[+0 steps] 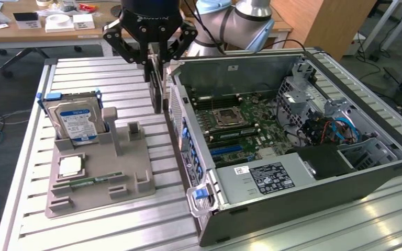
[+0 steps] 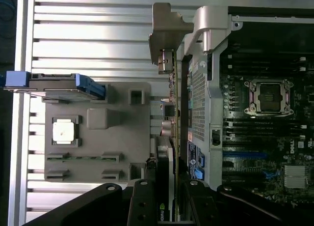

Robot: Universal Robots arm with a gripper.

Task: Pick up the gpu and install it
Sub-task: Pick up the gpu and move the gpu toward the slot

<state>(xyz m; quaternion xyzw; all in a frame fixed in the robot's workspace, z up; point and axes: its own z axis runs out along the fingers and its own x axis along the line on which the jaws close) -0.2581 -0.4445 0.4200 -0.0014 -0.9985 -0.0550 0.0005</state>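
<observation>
Slatted metal table (image 1: pixel 103 225) with open computer case (image 1: pixel 292 193).
Gripper (image 1: pixel 157 60) opening on the gpu (image 1: pixel 157 91), hanging upright beneath it; case wall just beside, parts holder (image 1: pixel 138 157) near.

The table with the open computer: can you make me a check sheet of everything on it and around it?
Surface: slatted metal table, bearing a grey holder tray and an open computer case.
Job's things: gpu hangs upright in the gripper, between tray and case.
Clutter: hard drive, processor chip and memory stick sit in the tray.
Grippers: gripper opening on the gpu.
Cables: blue and red cables inside the case.
Surroundings: wooden desk with small boxes behind.
</observation>
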